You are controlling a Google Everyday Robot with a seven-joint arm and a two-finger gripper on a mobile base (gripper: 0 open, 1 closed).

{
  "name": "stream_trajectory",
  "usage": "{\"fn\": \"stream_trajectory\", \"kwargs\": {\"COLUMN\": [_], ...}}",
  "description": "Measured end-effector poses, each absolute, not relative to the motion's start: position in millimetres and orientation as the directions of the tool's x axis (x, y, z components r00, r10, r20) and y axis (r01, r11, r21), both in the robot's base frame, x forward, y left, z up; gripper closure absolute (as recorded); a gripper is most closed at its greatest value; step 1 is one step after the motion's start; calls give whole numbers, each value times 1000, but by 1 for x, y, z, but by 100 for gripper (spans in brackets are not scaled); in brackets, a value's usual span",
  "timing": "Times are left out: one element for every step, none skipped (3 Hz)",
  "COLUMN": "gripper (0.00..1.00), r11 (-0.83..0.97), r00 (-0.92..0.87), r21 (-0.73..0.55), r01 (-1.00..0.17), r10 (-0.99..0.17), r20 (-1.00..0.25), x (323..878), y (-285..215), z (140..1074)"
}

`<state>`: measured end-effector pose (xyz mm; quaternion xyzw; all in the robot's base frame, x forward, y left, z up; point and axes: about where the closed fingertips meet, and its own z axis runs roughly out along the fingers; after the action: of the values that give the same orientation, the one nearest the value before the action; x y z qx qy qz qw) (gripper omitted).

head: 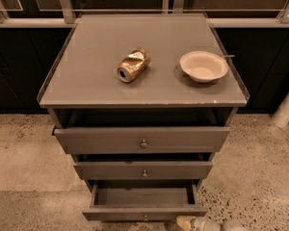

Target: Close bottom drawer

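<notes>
The bottom drawer (pixel 144 211) is the lowest of three grey drawers and stands pulled out, its empty inside showing. Its small round knob (pixel 145 217) sits at the centre of the slim front. My gripper (pixel 185 222) is at the bottom edge of the camera view, just below the drawer front's right part, with a pale tip showing and the arm running off to the right.
The middle drawer (pixel 143 170) and top drawer (pixel 142 139) are each pulled out a little. A crushed can (pixel 133 65) and a white bowl (pixel 203 66) lie on the cabinet top (pixel 86 81). Speckled floor surrounds the cabinet; a white pipe (pixel 288 107) stands at right.
</notes>
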<state>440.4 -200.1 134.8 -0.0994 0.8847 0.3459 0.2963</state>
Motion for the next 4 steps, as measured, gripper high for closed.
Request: {"fn": "stream_trajectory", "kwargs": {"gripper": [100, 100, 100, 100], "r11": [759, 766, 767, 763], "r00": [-740, -685, -628, -577], "r21": [490, 442, 396, 360], "r01": [-429, -466, -505, -536], "r10": [16, 5, -11, -21], "r20": [-672, -729, -778, -817], "x": [458, 472, 485, 498], "y": [-189, -181, -173, -165], "z": [141, 153, 170, 187]}}
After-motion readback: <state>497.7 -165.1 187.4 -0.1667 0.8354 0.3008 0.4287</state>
